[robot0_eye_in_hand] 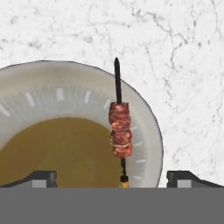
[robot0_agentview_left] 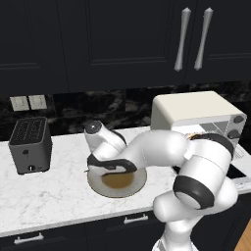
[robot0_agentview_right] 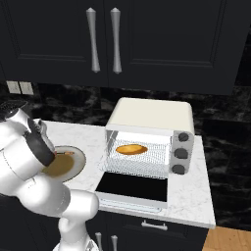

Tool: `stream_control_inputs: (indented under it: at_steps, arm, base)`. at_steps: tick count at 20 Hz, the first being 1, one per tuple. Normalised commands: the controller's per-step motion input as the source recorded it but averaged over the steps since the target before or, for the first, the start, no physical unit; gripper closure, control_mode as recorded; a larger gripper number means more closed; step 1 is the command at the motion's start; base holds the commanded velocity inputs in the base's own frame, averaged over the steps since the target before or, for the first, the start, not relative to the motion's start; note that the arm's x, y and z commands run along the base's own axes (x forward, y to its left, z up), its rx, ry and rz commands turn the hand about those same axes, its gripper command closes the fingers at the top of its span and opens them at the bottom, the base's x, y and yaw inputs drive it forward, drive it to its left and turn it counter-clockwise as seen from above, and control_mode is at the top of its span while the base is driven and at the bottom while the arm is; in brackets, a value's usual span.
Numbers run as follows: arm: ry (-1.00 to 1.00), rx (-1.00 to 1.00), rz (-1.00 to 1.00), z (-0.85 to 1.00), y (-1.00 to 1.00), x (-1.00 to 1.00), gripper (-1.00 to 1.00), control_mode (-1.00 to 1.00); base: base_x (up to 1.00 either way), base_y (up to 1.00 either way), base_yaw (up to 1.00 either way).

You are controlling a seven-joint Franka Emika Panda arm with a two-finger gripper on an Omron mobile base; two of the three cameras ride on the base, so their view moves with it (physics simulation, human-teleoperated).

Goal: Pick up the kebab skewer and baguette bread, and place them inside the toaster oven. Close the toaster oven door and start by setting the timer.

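The kebab skewer (robot0_eye_in_hand: 120, 131) lies on the right side of a round plate (robot0_eye_in_hand: 148, 127) with a brown centre; its reddish meat chunks sit mid-stick. My gripper (robot0_eye_in_hand: 113, 180) hovers open just above the plate, and the skewer's near end lies between the two fingertips (robot0_eye_in_hand: 41, 178), untouched. From the left base view the gripper (robot0_agentview_left: 102, 170) hangs over the plate (robot0_agentview_left: 139, 182). The baguette bread (robot0_agentview_right: 131, 149) rests on the wire rack inside the toaster oven (robot0_agentview_right: 149, 115). The toaster oven door (robot0_agentview_right: 132, 187) is folded down flat and open.
A dark grey slot toaster (robot0_agentview_left: 30, 144) stands at the left of the marble counter (robot0_agentview_left: 54, 191). Three dark knobs (robot0_agentview_right: 181, 153) line the oven's right side. Dark cabinets with silver handles (robot0_agentview_right: 92, 39) hang above. The lowered door reaches to about the counter's front edge.
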Motion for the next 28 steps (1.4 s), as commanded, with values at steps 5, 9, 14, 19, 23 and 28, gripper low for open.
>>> stream_control_inputs:
  at_steps: [5, 9, 14, 19, 23, 28]
  arm:
    - [0.16, 0.00, -0.09, -0.18, 0.09, 0.22, -1.00, -1.00]
    - [-0.04, 0.01, -0.11, -0.57, 0.00, 0.00, -1.00, -1.00]
    - [-0.06, 0.03, -0.11, -0.36, 0.00, 0.07, -1.00, -1.00]
    - [0.00, 0.04, -0.05, -0.08, 0.00, 0.25, -1.00, -1.00]
    - [0.01, 0.02, -0.03, -0.09, 0.00, 0.16, -1.00, -1.00]
    - [0.00, 0.01, -0.01, -0.33, 0.00, 0.01, -1.00, -1.00]
  base:
    - [0.00, 0.00, 0.00]
    - [0.00, 0.00, 0.00]
    - [0.00, 0.00, 0.00]
    - [0.00, 0.00, 0.00]
    - [0.00, 0.00, 0.00]
    - [0.00, 0.00, 0.00]
